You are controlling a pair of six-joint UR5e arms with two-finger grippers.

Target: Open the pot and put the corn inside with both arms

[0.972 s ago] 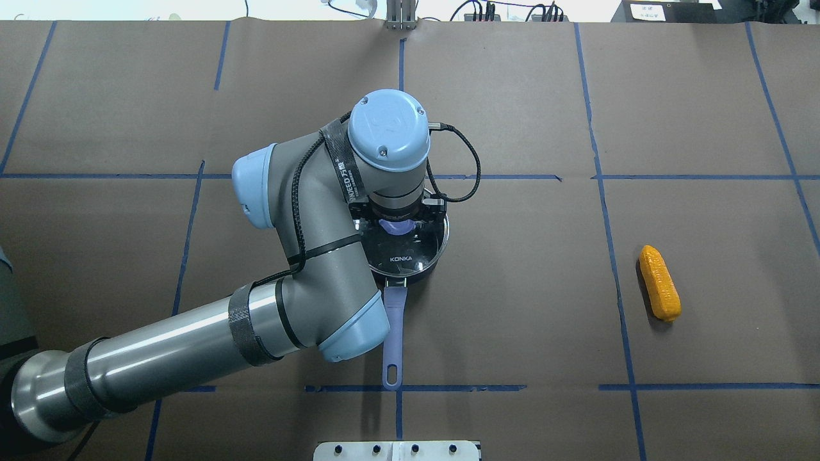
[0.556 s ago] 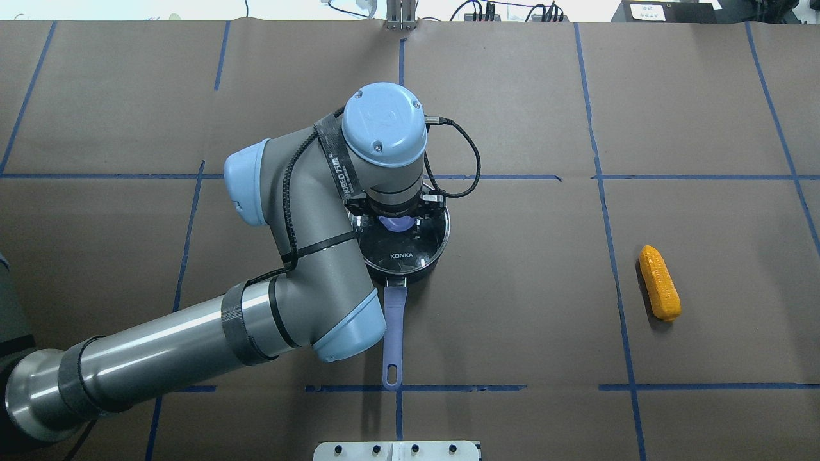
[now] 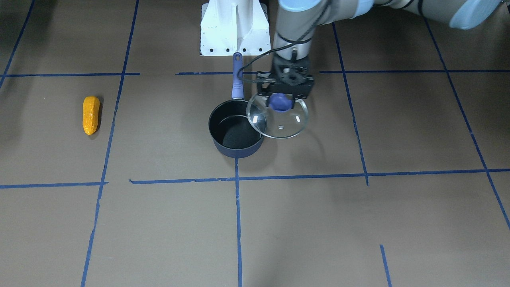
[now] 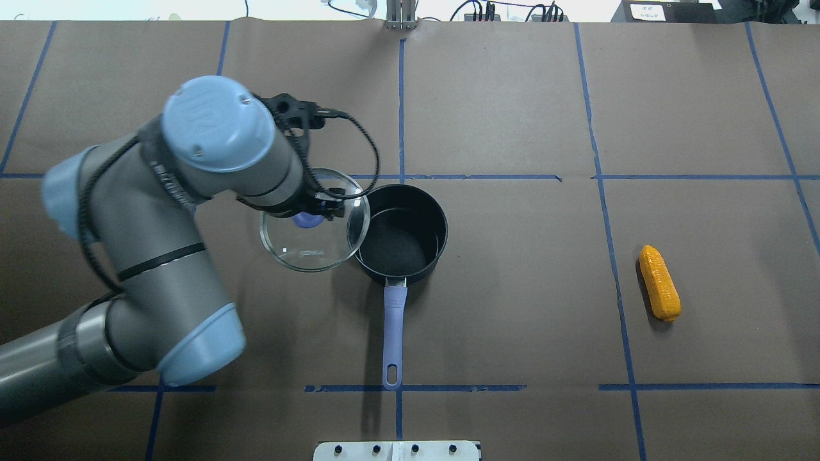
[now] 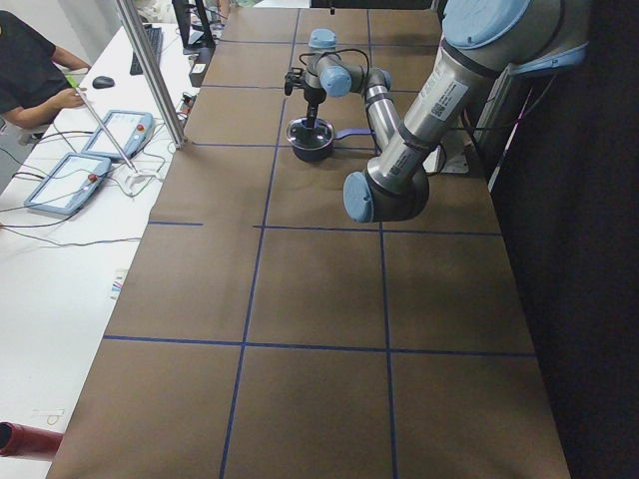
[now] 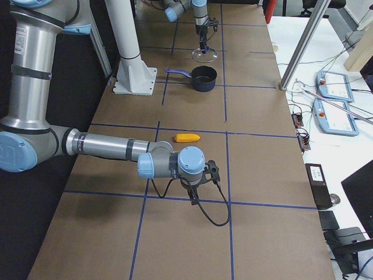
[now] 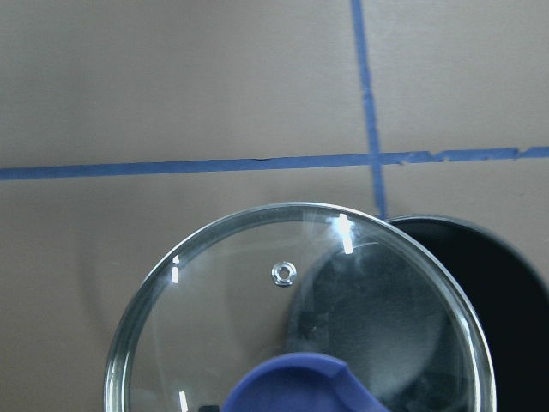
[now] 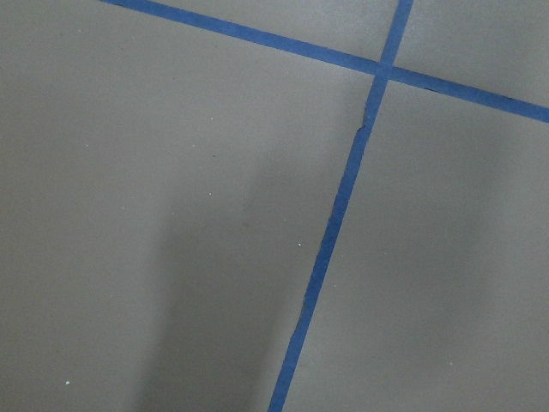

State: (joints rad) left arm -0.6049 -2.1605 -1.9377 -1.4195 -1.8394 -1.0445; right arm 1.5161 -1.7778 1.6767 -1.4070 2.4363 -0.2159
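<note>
Opening step, nearly done. The left gripper (image 3: 283,95) pinches the purple-blue knob (image 3: 280,102) of the glass lid (image 3: 279,119), one finger on each side. It holds the lid roughly level, off the pot (image 3: 235,151) and toward the robot's left. In the overhead view the lid's edge overlaps the pot's rim, and the lid appears to hang clear of the table (image 4: 512,320). The left wrist view looks down through the glass, with the vent hole near centre and the dark pot at the right, partly under the lid's edge.

The pot stands upright near the table's middle, beside a crossing of blue tape lines (image 4: 480,177). Its black interior is bare, and its long handle (image 4: 394,333) points toward the white base mount (image 3: 235,28).

The corn (image 4: 660,282) lies on its side well to the robot's right of the pot, beyond a tape line, touched by nothing. It is a short orange-yellow cob with a bumpy kernel surface.

The right gripper (image 6: 193,195) hangs above bare table, apart from the corn. It shows only in the exterior right view, so whether its fingers are spread or pressed together cannot be told.

Judged next move: the lid must be kept or set clear of the pot's mouth. The right arm (image 6: 111,146) must reach the cob, grasp it across its narrow width, and carry it over the open pot.
</note>
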